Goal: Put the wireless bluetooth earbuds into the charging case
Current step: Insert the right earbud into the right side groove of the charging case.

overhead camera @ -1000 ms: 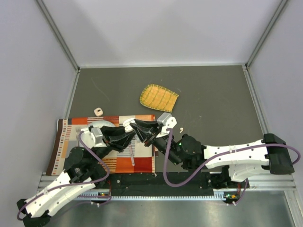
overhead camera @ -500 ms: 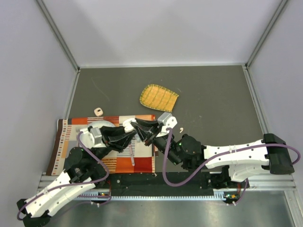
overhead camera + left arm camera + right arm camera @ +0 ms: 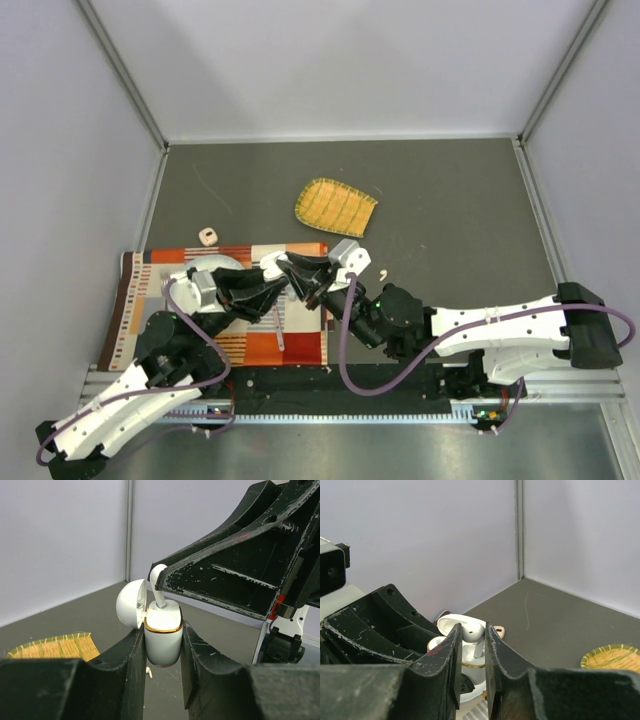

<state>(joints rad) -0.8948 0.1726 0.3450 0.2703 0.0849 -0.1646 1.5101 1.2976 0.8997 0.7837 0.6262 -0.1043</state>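
My left gripper (image 3: 268,285) is shut on the white charging case (image 3: 162,640), holding it upright above the striped cloth with its lid (image 3: 131,602) open. My right gripper (image 3: 291,270) is shut on a white earbud (image 3: 472,632) directly over the case. In the left wrist view the earbud (image 3: 159,577) has its stem pointing down into the case's gold-rimmed opening. The case also shows behind the right fingers (image 3: 470,662). Another earbud (image 3: 383,273) lies loose on the grey table to the right, and it also shows below the case in the left wrist view (image 3: 148,672).
A striped orange cloth (image 3: 180,275) lies at the front left. A woven yellow basket (image 3: 336,206) sits behind the grippers. A small cream piece (image 3: 207,236) lies left of it. A thin stick (image 3: 278,330) lies on the cloth. Grey walls enclose the table.
My right gripper has shifted slightly left with the earbud, closer over the case. The left gripper and the case have barely moved.
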